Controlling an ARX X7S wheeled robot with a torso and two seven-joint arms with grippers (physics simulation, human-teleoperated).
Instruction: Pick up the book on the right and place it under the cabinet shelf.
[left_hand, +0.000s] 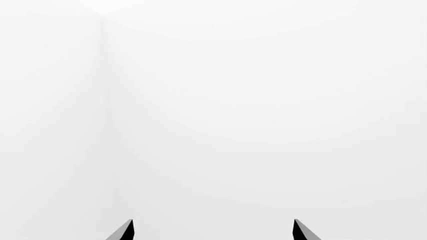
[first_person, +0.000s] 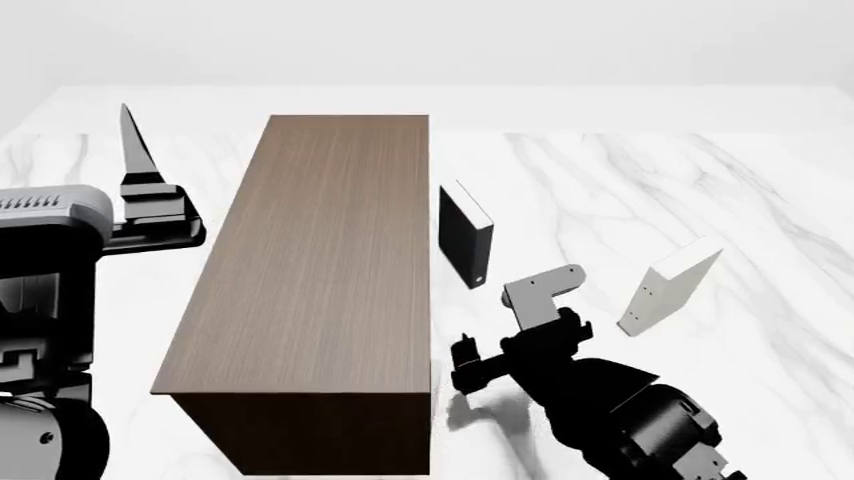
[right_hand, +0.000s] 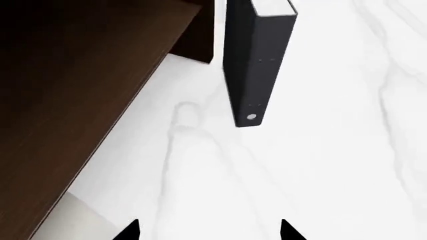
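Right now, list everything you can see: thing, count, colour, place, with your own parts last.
cabinet shelf: one, dark-brown wood grain, long box lying on the table left of centre in the head view.
black book: one, black cover with white pages, standing upright just right of the cabinet shelf.
white book: one, plain white, standing tilted on the table, far right, apart from the black book.
table: one, white marble, under everything.
left gripper: one, dark, raised left of the cabinet shelf; fingers apart, holding nothing.
right gripper: one, black, low between cabinet shelf and white book; fingers apart, empty.
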